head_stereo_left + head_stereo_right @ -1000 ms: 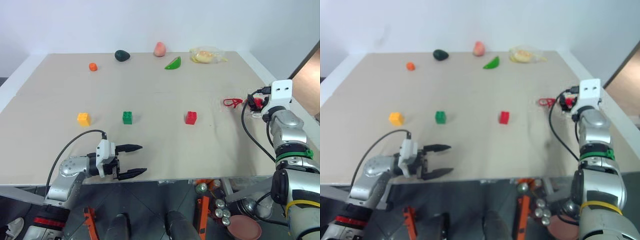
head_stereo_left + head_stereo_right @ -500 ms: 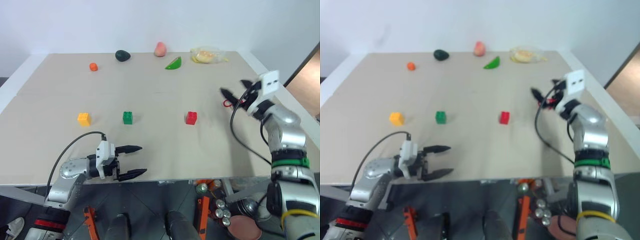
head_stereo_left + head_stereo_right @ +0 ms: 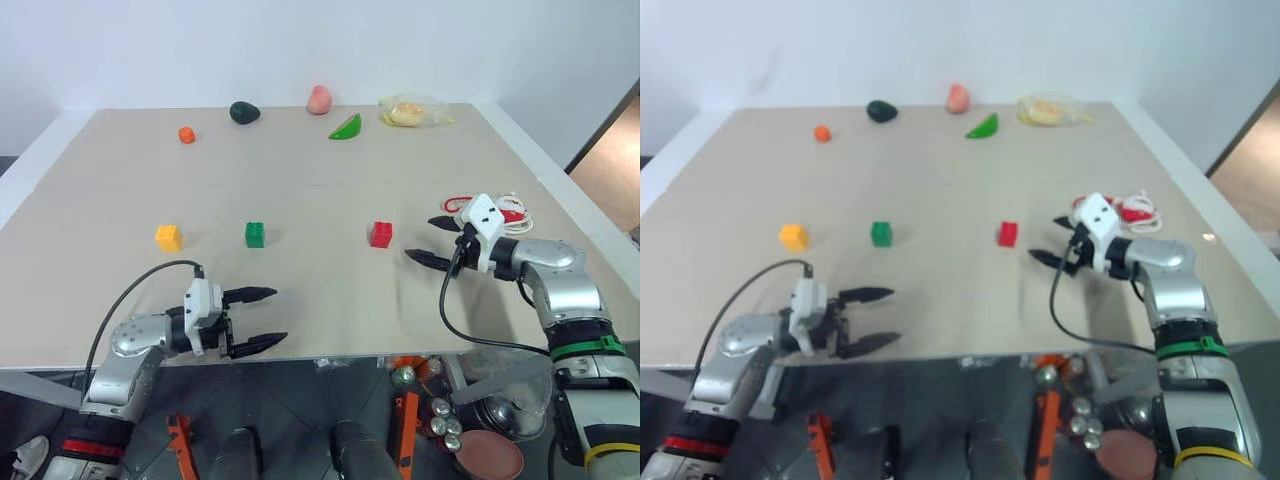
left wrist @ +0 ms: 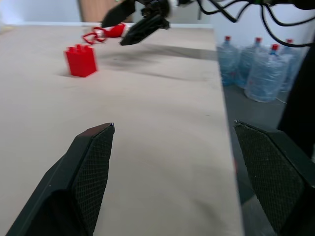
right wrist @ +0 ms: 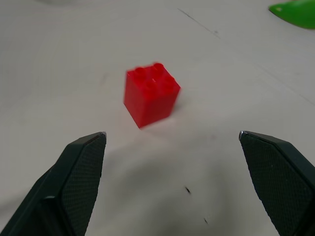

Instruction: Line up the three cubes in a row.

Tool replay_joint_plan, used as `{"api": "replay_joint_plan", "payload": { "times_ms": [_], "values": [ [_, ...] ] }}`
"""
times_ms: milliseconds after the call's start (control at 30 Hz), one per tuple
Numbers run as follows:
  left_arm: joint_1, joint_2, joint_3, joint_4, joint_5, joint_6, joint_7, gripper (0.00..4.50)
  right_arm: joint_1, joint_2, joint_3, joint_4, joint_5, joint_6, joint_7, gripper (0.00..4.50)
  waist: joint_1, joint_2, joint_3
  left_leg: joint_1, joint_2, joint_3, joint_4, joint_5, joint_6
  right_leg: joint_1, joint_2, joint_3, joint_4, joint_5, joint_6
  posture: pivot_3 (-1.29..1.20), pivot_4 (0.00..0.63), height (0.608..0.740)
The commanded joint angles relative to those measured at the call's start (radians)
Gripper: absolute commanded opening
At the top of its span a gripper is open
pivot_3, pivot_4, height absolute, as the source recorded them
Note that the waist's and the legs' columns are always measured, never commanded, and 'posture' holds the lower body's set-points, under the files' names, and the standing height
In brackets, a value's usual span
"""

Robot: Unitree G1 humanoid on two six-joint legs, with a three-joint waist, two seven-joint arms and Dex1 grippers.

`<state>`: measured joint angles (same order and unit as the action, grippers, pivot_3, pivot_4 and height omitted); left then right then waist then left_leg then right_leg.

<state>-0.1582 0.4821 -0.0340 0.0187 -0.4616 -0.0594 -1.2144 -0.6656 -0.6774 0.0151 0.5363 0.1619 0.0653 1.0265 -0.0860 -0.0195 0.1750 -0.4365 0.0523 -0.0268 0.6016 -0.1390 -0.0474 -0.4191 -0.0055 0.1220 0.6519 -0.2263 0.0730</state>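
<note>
Notably, the small red studded plastic cube (image 3: pixel 381 235) sat on the beige bench (image 3: pixel 300 300), apart, at ten o'clock from the right pincer (image 3: pixel 430 240), which gaped wide and empty, nearer than the open left pincer (image 3: pixel 262 318).

The light is bright and even, coming from above. The bench (image 3: pixel 300 300) has only soft, faint shadows and no glare. The red cube (image 5: pixel 150 94) looks a little blurry up close.

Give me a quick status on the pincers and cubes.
Both pincers open, empty. Right pincer faces red cube, not touching. Yellow cube and green cube untouched. Nothing between.
</note>
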Motion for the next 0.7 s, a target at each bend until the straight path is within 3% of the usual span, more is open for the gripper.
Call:
{"api": "replay_joint_plan", "payload": {
  "times_ms": [33, 367, 700],
  "values": [
    [0.028, -0.002, 0.017, -0.054, -0.014, -0.009, 0.017, 4.03, -0.002, 0.023, 0.018, -0.016, -0.013, -0.031, 0.012, 4.47, 0.001, 0.0, 0.0, 0.0, 0.0, 0.0, 0.0, 0.0, 0.0, 0.0, 0.0, 0.0, 0.0, -0.001, 0.0, 0.0, 0.15, 0.74],
    [0.059, -0.01, 0.019, -0.118, -0.015, 0.003, 0.079, 4.03, -0.111, 0.117, 0.027, 0.269, -0.086, -0.124, -0.098, 4.47, 0.006, 0.0, 0.0, -0.001, -0.001, 0.0, 0.0, 0.0, 0.0, 0.0, 0.0, 0.0, 0.0, 0.0, 0.0, 0.0, 0.15, 0.74],
    [0.079, 0.001, 0.027, -0.171, -0.022, 0.03, 0.112, 4.03, -0.231, 0.154, 0.025, 0.478, -0.103, -0.2, -0.119, 4.47, 0.001, 0.0, 0.0, 0.0, 0.0, 0.0, 0.0, 0.0, 0.0, 0.001, 0.0, 0.0, 0.0, 0.0, 0.0, 0.0, 0.15, 0.74]
  ]
}}
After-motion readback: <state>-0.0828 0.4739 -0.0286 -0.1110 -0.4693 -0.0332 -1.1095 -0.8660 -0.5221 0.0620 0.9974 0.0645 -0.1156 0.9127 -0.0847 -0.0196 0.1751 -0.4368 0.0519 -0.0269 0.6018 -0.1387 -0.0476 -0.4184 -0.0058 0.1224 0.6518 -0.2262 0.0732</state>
